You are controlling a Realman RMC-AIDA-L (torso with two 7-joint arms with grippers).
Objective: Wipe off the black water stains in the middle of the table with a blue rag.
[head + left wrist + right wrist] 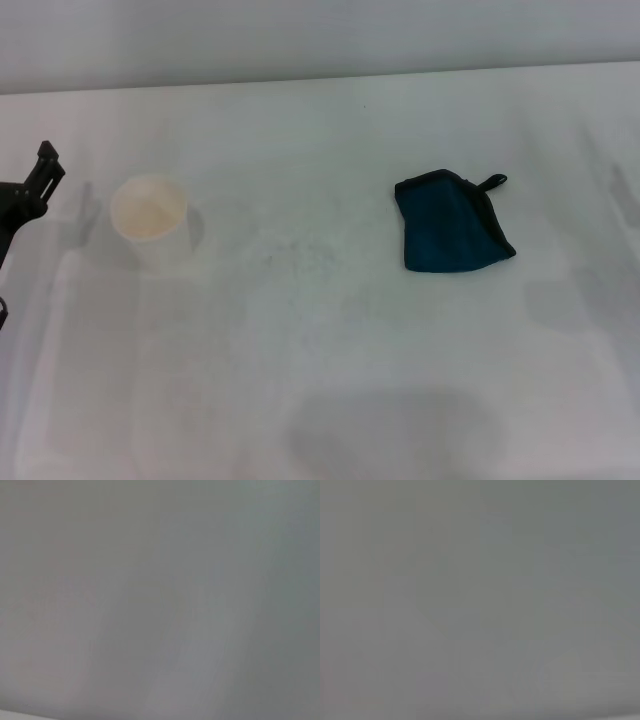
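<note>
The blue rag (pixel 452 223) lies crumpled on the white table (pixel 330 400), right of the middle, with its small black loop (pixel 492 182) pointing to the far right. No dark blotch or dot of black water stains shows anywhere; only faint grey smears (pixel 300 256) mark the table's middle. My left gripper (pixel 30 185) is at the far left edge of the head view, above the table and far from the rag. My right gripper is out of view. Both wrist views show only plain grey surface.
A white paper cup (pixel 150 218) stands upright at the left, just right of the left gripper. The table's far edge meets a pale wall at the top of the head view.
</note>
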